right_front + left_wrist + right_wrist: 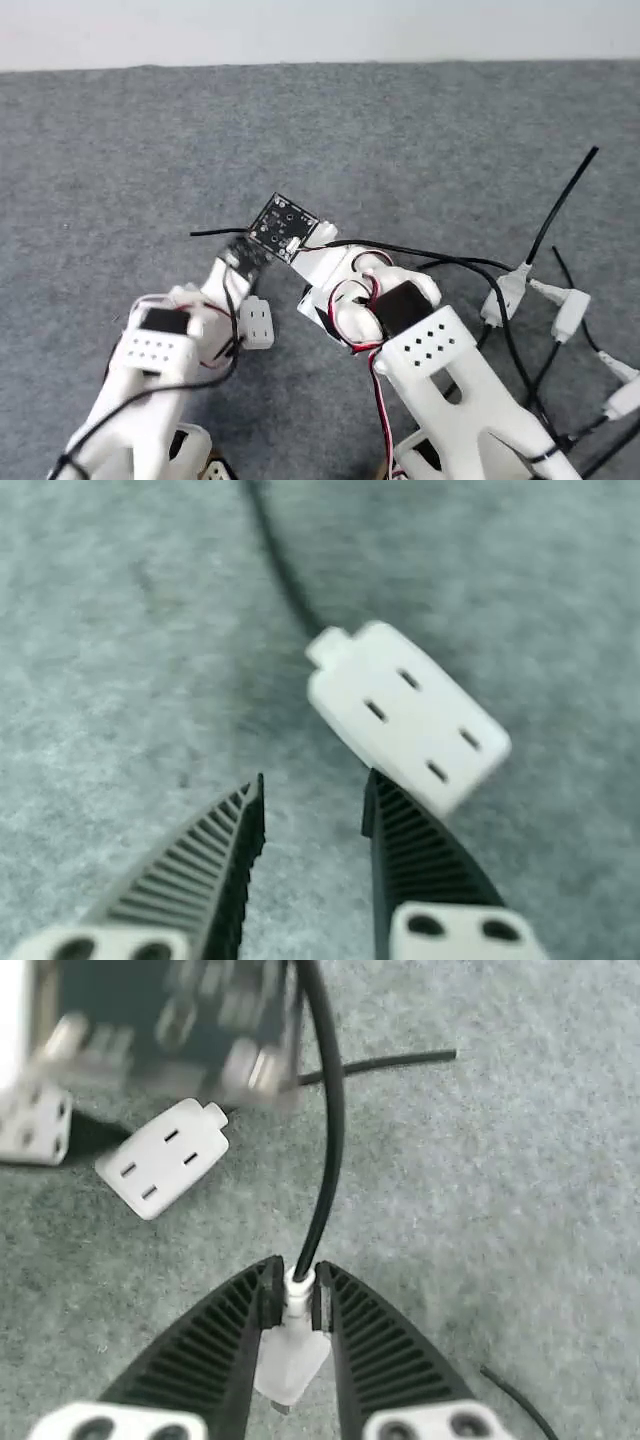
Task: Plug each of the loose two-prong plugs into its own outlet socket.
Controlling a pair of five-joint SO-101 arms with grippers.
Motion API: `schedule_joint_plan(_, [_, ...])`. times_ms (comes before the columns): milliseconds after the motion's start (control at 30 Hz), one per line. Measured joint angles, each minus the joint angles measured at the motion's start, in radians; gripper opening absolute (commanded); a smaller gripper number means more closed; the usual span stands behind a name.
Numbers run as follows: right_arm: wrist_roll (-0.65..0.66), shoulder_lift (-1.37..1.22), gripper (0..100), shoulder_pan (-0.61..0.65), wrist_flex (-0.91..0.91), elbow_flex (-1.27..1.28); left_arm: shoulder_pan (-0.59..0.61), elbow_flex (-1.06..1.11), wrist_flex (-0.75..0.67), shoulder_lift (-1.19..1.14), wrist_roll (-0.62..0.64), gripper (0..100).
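Observation:
A white outlet socket (pixel 405 715) with slotted holes lies on the grey carpet, its black cord (pixel 275 565) running away from it. My left gripper (pixel 310 790) is open just short of the socket, and one fingertip (pixel 385 800) is at its near edge. The same socket (pixel 160 1160) lies ahead of my right gripper (pixel 293 1275), which is shut on a white two-prong plug (pixel 290 1355). The plug's black cord (pixel 325 1130) rises from between the fingers. In the high view both arms meet mid-table, left arm (pixel 160 340) and right arm (pixel 400 310).
A white slotted block (pixel 255 322) sits beside the left arm. Several white plugs (pixel 505 295) (pixel 570 310) with tangled black cords (pixel 560 205) lie at the right. Grey carpet (pixel 320 130) stretches open behind the arms.

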State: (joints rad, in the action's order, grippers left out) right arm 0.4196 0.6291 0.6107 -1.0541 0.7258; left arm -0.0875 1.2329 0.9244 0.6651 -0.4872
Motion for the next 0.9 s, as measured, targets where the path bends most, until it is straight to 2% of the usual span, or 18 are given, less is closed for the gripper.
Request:
schedule_joint_plan(200, [0.0,-0.049,0.9,-0.034,-0.005,0.018,-0.044,0.114,0.038,0.249,-0.017,15])
schedule_joint_plan(400, [0.006,-0.08,0.8,-0.301,-0.026,0.018,-0.048,0.137,0.038,0.336,-0.015,15])
schedule_joint_plan(500, [0.064,-0.138,0.8,-0.434,-0.02,0.02,-0.031,0.137,0.038,0.345,-0.015,15])
schedule_joint_plan(667, [0.123,-0.315,1.6,-0.54,0.112,0.061,0.037,0.137,0.038,0.347,0.021,15])
schedule_joint_plan(900, [0.187,-0.554,19.6,-0.545,0.133,0.015,0.051,0.137,0.035,0.347,0.041,15])
